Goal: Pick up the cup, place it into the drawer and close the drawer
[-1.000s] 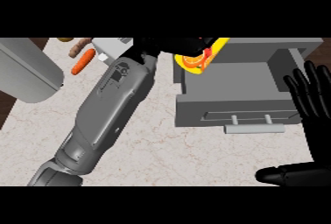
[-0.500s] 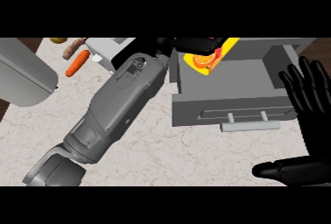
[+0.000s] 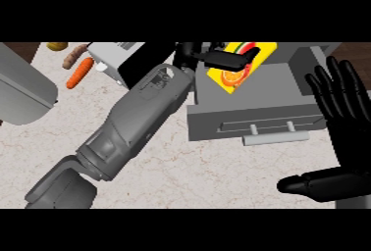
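The cup [image 3: 236, 70] is yellow with an orange and red pattern. It lies tilted over the back left corner of the open grey drawer [image 3: 279, 90]. My left hand [image 3: 214, 57] is shut on the cup from its left side and hides part of it. The left forearm runs up from the lower left across the counter. The drawer's front panel carries a bar handle [image 3: 272, 138] facing me. My right hand [image 3: 346, 125] stands open at the right edge beside the drawer's front, fingers up and thumb pointing left.
A carrot [image 3: 79, 73] and a brown sausage-like item [image 3: 73, 57] lie at the back left. A large grey rounded appliance [image 3: 22, 95] fills the left edge. A white and grey box [image 3: 116, 56] stands behind the left forearm. The counter is pale marble.
My left arm has swung to the right, carrying the cup further over the drawer. The right hand has stayed open beside the drawer front.
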Available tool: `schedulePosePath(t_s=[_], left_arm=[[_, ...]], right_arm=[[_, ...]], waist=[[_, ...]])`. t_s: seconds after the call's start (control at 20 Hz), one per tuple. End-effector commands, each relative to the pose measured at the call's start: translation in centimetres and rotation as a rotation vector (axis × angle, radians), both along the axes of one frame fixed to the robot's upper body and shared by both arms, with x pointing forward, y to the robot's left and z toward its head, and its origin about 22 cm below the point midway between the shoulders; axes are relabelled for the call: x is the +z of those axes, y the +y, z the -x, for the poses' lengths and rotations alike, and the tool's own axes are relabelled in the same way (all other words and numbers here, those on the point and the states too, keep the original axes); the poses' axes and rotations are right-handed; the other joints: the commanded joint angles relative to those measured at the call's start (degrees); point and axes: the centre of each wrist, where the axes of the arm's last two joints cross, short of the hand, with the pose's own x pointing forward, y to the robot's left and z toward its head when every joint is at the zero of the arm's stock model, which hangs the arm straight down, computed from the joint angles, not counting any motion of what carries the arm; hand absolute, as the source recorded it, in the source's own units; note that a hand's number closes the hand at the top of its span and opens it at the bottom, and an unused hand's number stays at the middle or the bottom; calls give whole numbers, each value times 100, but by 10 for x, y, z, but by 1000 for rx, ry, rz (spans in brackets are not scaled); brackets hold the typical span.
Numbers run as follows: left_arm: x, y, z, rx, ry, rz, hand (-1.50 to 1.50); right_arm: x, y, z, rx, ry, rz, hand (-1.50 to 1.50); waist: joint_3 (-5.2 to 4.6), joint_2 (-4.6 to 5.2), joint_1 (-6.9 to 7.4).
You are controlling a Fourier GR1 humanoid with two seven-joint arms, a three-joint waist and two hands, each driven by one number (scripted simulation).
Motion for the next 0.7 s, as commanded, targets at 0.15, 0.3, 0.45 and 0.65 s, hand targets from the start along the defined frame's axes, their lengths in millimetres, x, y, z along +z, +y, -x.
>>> schedulePosePath(t_s=[0.15, 0.3, 0.45, 0.65], left_arm=[[4, -2, -7, 17, 14, -133, 150], [-8, -8, 2, 63, 2, -184, -150], [-24, -5, 9, 34, 1, -124, -150], [-4, -10, 6, -18, 10, -2, -150]], right_arm=[[-5, 0, 6, 3, 0, 6, -150], [-4, 9, -2, 38, -25, -17, -150], [-8, 9, 0, 45, -24, -28, -150], [-4, 6, 8, 70, -31, -62, -150]], waist=[[1, 18, -34], [7, 52, -199], [3, 50, -193], [-3, 26, -104]])
